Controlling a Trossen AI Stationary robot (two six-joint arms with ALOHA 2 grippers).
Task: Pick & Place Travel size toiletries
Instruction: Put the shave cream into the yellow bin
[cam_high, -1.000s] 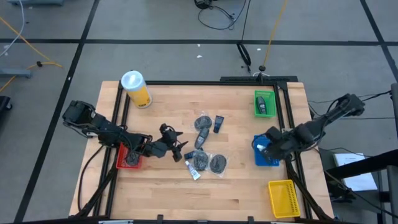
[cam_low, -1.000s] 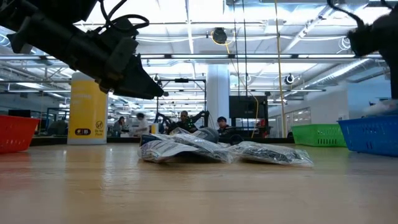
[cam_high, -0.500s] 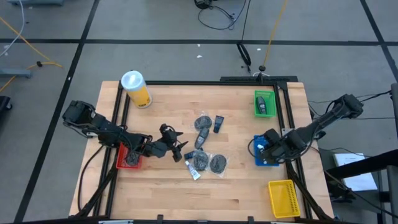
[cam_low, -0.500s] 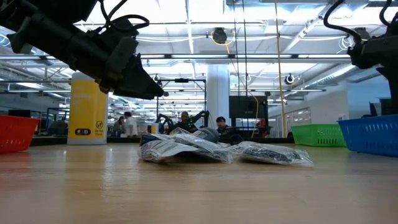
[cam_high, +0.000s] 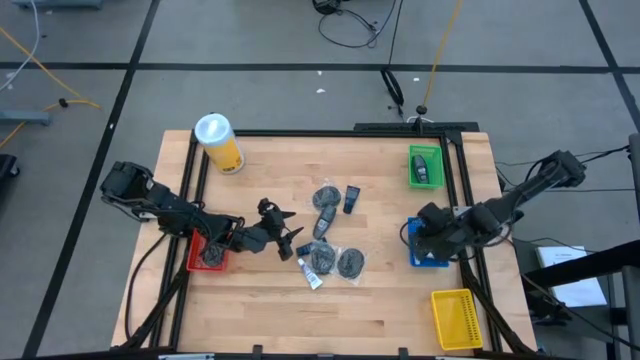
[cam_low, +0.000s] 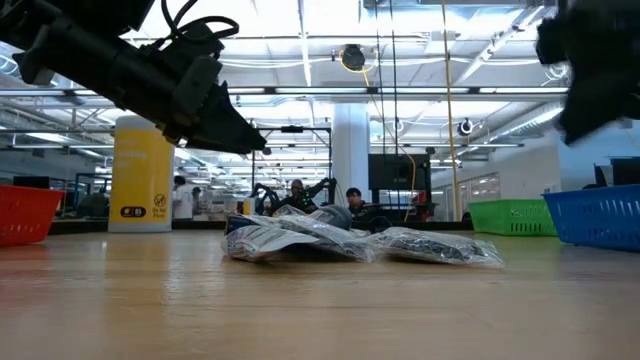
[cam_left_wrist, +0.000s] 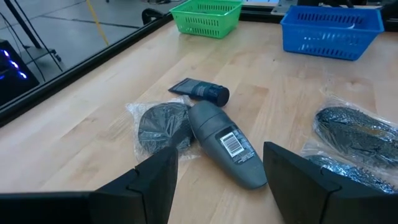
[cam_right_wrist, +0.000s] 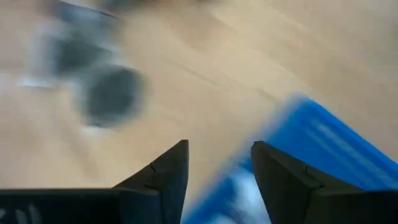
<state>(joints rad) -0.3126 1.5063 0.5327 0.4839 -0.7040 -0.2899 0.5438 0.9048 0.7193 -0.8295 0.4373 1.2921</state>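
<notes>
The travel size toiletries lie in a loose group mid-table. They are round dark packets in clear wrap (cam_high: 325, 197) (cam_high: 350, 263), a grey bottle (cam_left_wrist: 227, 143) and a small dark tube (cam_left_wrist: 202, 92). My left gripper (cam_high: 287, 241) hovers open just left of them, above the table (cam_low: 245, 142), with its fingers toward the bottle and nothing between them. My right gripper (cam_high: 424, 224) is open over the left edge of the blue bin (cam_high: 430, 250) and holds nothing (cam_right_wrist: 217, 180).
A green bin (cam_high: 424, 166) with a dark item in it stands at the far right. A yellow bin (cam_high: 455, 318) is near right and a red bin (cam_high: 207, 252) sits under my left arm. A yellow canister with a white lid (cam_high: 219, 143) stands far left.
My right gripper has shifted a little from over the blue bin toward the table's left and far side. My left arm has kept still, and the toiletries have stayed where they were.
</notes>
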